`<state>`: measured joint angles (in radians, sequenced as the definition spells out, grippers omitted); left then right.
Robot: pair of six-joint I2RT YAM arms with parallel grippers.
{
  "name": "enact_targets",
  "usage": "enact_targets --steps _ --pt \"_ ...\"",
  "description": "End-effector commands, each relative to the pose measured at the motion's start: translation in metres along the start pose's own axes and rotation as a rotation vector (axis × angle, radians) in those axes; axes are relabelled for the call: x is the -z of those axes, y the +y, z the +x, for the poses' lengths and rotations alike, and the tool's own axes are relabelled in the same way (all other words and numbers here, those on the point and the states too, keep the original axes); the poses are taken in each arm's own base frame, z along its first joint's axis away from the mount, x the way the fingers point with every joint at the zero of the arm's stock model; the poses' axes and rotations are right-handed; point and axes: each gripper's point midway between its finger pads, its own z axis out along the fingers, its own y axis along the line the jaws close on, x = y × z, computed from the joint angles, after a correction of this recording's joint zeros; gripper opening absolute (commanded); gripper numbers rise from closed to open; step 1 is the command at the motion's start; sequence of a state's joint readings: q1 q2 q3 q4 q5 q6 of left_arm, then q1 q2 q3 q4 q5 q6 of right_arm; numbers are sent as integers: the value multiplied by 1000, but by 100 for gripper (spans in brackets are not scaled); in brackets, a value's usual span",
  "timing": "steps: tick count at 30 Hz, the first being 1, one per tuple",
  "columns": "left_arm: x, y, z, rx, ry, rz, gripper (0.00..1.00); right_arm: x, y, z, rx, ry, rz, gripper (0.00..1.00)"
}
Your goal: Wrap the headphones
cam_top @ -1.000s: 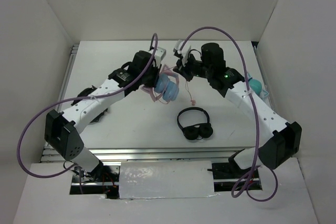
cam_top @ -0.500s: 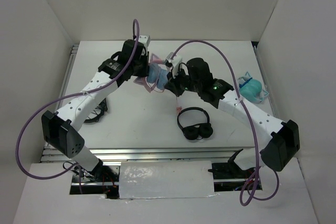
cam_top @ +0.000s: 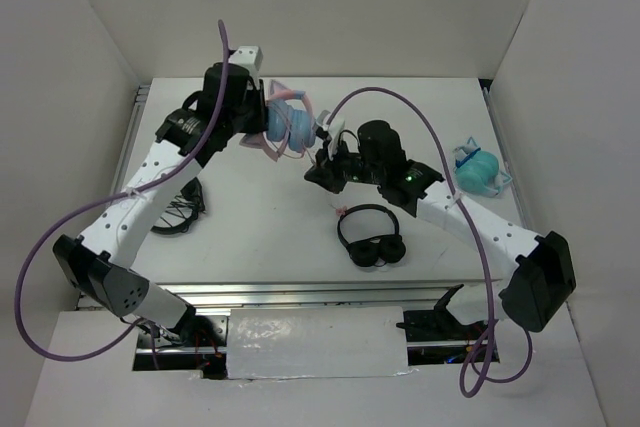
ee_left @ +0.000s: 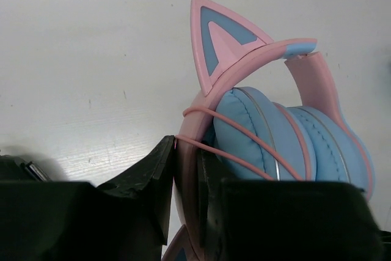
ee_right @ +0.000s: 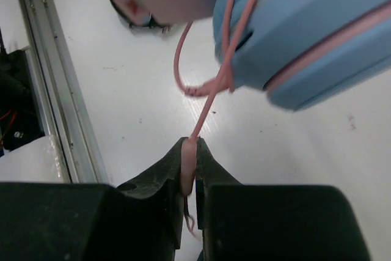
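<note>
Though cable-wound, blue, pink-eared headphones [ee_left: 287, 145]

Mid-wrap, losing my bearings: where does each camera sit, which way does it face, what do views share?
Top external: above and behind the bases, looking down on the table; left arm and right arm show.
Left wrist: on the left arm, looking along the left tool, shut on the headphones.
Right wrist: on the right arm, looking past the right tool, pinching the pink cable.
Shared: all show the headphones.
</note>
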<state>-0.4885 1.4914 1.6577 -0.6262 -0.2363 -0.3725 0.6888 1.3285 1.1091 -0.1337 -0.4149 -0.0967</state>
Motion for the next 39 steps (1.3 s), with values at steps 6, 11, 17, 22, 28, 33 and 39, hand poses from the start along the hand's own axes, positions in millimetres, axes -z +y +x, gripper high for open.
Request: enact_targets --steps 6,11,17,22,28,33,39 --pt "72 -11 -103 96 -334 121 0 -10 13 7 13 -46 -42 24" --pt "103 -24 -116 81 -370 211 0 -22 -1 12 44 -139 1 32" --pt "151 -35 -135 58 -431 310 0 -49 -4 22 74 -266 -57 59" --pt "167 -35 -145 45 -451 312 0 -72 5 36 11 -274 -163 65" --pt "162 -28 -147 47 -446 270 0 -48 11 39 -7 -343 -162 79" --pt "158 -30 -146 46 -439 279 0 -36 12 44 -6 -336 -145 100" --pt "164 -30 -146 31 -451 289 0 -17 -18 45 -90 -377 54 100"
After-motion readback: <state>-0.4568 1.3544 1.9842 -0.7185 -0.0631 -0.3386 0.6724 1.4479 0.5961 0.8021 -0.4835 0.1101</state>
